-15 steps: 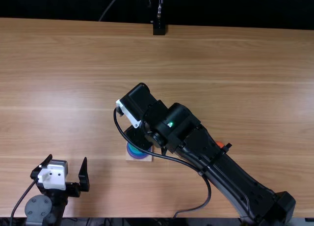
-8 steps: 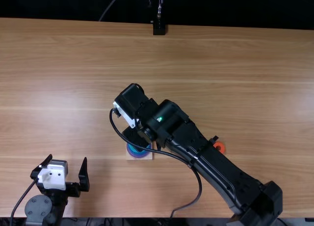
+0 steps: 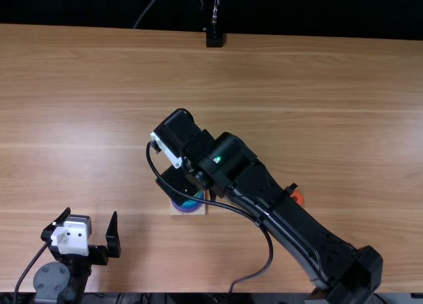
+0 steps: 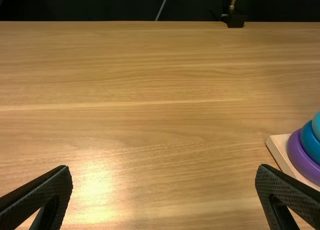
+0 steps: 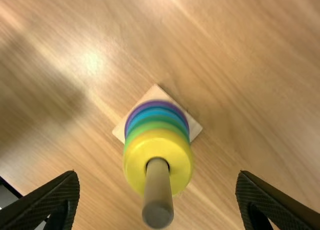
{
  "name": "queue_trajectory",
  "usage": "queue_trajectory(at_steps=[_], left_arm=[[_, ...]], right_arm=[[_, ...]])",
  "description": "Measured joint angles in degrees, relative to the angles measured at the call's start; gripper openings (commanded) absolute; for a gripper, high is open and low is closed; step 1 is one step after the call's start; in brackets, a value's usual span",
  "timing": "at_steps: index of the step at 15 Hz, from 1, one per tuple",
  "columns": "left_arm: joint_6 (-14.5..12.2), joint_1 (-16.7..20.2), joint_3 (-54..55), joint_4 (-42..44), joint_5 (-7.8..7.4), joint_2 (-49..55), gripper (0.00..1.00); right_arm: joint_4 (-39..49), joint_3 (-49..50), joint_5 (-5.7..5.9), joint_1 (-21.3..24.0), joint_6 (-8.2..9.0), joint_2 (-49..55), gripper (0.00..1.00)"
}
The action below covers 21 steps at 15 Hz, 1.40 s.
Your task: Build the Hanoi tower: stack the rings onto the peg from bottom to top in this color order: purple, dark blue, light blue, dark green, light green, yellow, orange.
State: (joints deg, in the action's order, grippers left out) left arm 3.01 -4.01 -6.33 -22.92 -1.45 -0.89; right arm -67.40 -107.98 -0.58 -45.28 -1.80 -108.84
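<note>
In the top view my left gripper (image 3: 91,213) stands open at the lower left. My right gripper (image 3: 177,187) is above the wooden base (image 3: 188,211), its fingertips hidden there. In the right wrist view my right gripper (image 5: 158,175) is open, one finger on either side of the peg (image 5: 158,195). A yellow ring (image 5: 135,157) tops the stack, over green, blue and purple rings (image 5: 159,104). An orange ring (image 3: 298,197) lies on the table, partly behind the right arm. The left wrist view has my left gripper (image 4: 164,169), open, and the purple ring (image 4: 302,160) on the base.
The right arm (image 3: 284,225) slants across the table (image 3: 317,86) from the lower right, its cable looping near the base. A black stand (image 3: 214,38) is at the table's far edge.
My right arm has shifted left, and its gripper has moved slightly left over the base. The orange ring is less covered than a second ago. The left arm has stayed still.
</note>
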Motion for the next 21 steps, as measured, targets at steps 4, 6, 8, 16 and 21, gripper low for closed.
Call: queue_trajectory(at_steps=[4, 6, 8, 16, 21], left_arm=[[0.02, 0.0, 0.0, -0.02, -0.02, 0.0, 1.0], [0.0, 0.0, 0.0, 0.02, 0.0, 0.0, 1.0], [0.0, 0.0, 0.0, 0.02, 0.0, 0.0, 1.0], [0.0, -0.02, 0.0, 0.0, -0.02, 0.0, 1.0], [0.0, -0.02, 0.0, 0.0, -0.02, 0.0, 1.0]], right_arm=[[0.04, -1.7, -0.11, 1.4, 5.73, 0.04, 1.0], [4.39, 1.9, -0.04, 6.29, 11.08, 1.84, 1.0], [9.11, 9.25, 0.15, 10.64, 13.31, 7.06, 1.0], [13.88, 38.62, 0.13, 23.45, 14.19, 21.0, 1.0], [25.05, 50.29, 0.15, 29.03, 13.4, 24.76, 1.0]])
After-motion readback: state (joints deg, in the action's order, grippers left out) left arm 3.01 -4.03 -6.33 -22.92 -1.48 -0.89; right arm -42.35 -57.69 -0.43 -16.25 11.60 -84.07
